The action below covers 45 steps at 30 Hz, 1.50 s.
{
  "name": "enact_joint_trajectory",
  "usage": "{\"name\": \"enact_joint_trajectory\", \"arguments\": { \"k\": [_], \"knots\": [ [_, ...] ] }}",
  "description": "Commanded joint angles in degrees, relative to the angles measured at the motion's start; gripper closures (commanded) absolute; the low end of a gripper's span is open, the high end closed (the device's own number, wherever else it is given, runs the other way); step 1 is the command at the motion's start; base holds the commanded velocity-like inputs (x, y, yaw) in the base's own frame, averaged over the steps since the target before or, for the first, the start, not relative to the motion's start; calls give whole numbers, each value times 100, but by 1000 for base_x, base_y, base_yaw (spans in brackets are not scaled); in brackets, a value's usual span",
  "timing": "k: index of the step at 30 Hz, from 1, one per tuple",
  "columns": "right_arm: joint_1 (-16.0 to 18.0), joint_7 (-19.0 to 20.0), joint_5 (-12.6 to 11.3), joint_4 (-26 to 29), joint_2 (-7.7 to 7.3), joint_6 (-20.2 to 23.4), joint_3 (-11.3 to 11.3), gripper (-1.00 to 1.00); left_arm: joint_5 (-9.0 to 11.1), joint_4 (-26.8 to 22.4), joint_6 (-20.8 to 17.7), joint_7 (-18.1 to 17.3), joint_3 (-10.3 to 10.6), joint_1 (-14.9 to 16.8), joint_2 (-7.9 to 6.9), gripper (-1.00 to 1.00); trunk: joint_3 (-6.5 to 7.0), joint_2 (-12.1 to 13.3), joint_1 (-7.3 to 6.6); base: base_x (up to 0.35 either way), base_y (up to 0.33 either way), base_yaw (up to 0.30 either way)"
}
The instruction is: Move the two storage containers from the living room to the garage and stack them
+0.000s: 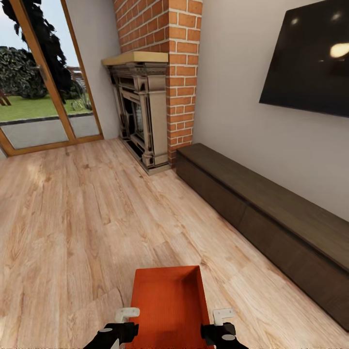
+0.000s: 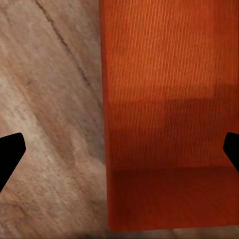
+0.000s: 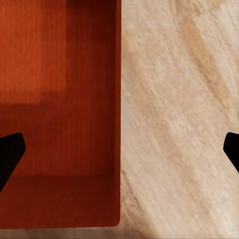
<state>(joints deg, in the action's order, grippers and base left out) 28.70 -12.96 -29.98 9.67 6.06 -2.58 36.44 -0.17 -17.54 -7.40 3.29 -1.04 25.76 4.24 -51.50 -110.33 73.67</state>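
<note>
Now both the left hand [image 2: 119, 149] and right hand [image 3: 119, 149] spread wide, each straddling a wall of the storage container [image 1: 167, 303]

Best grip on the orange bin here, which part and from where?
Grip the bin's two long side walls, one gripper each, coming from above. It is lidless with thin upright walls, and each wrist view shows a wall edge between open fingers, left, right.

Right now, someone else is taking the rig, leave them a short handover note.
Left gripper: open, fingers straddling a long wall of the storage container.
Right gripper: open, straddling the opposite wall.
Container: in front of the robot, over the wood plank floor of the living room, near the low dark cabinet; whether it is lifted is unclear.
Done: nothing delivered.
Left: grip it, carry both containers to the garage, stack them.
</note>
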Motion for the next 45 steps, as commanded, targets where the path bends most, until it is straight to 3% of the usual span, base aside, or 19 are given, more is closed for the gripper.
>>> {"name": "enact_joint_trajectory", "arguments": {
  "k": [1, 31, 45],
  "knots": [
    [4, -22, -61, -5, 0, -23, 48, -100, -1, -13, -34, 14, -10, 0, 1, -100, -14, -2, -1, 0, 0, 0],
    [4, -22, -52, -4, 0, -23, 48, -100, -1, -4, -37, 14, -9, 0, -6, -100, -290, -2, -1, 0, 0, 0],
    [4, 11, -52, -5, -12, -23, 48, -100, -35, -32, -28, 3, -1, 0, -3, -100, -305, -2, -1, 0, 0, 0]
  ]
}}
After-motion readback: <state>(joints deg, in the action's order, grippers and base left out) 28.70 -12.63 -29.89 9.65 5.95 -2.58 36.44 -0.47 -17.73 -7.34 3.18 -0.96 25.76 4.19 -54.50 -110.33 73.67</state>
